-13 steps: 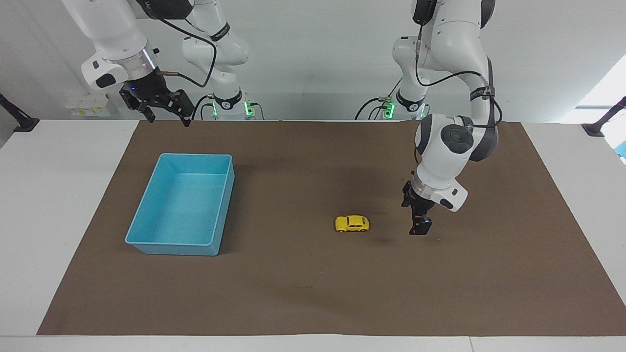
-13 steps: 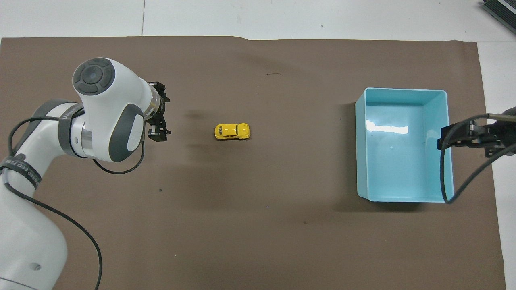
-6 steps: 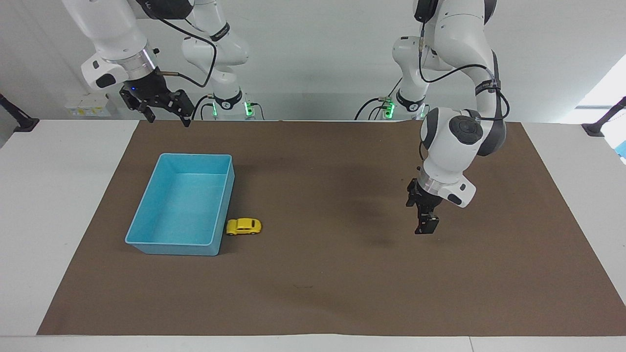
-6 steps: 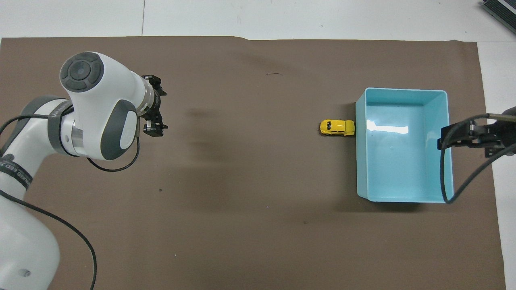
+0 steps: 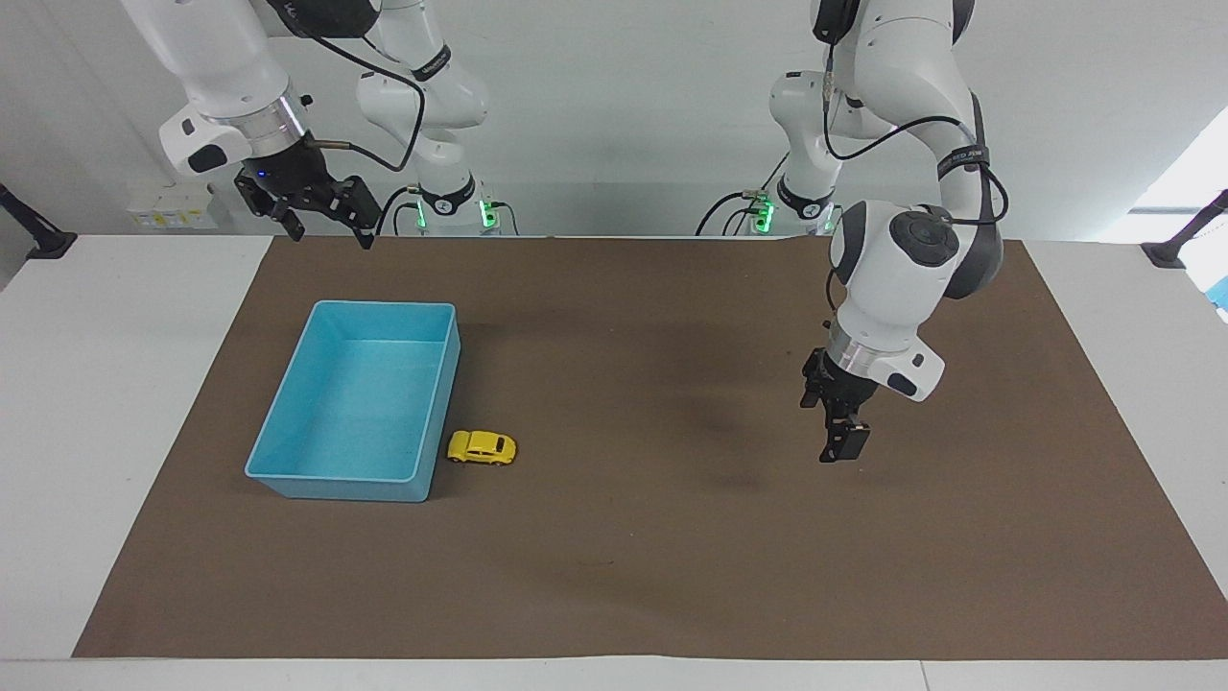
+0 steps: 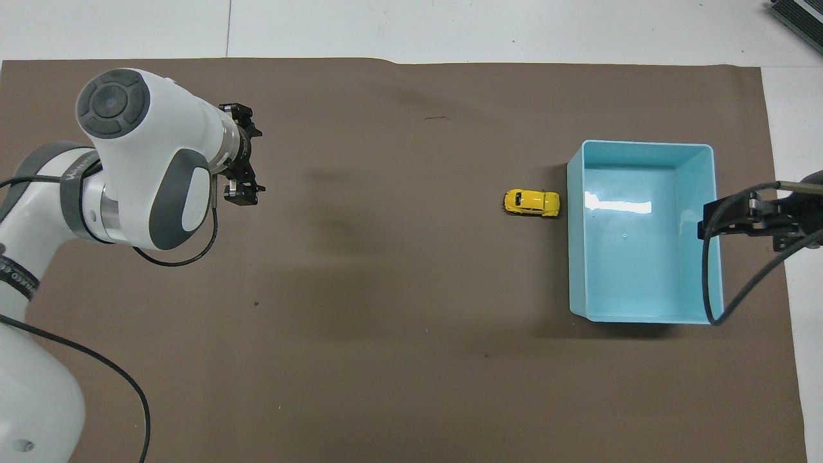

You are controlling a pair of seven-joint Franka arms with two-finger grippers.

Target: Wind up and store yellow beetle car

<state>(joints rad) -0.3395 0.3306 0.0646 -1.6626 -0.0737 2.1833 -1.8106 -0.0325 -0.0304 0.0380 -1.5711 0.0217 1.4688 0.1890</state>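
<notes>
The left gripper hangs in the air over bare brown mat toward the left arm's end of the table, pointing down, nothing between its fingers. They stand spread, though the gap is seen nearly edge-on in the facing view. The overhead view shows the same left gripper poking out from under the arm's white wrist, which covers most of it there.

Well away from it, toward the right arm's end of the table, the yellow beetle car stands on its wheels on the mat, just beside the blue bin. In the overhead view a thin strip of mat shows between the yellow beetle car and the bin's wall, so the two are apart; the facing view alone leaves that unclear. The car lies outside the bin, alongside its long wall and near the corner farther from the robots.

The bin holds nothing; its pale floor shows only a bright glare patch in the overhead view.

The right gripper waits high up over the bin's outer side, its fingers spread and holding nothing. The overhead view catches only part of the right gripper, over the bin's outer rim, with a black cable looping down from it.
</notes>
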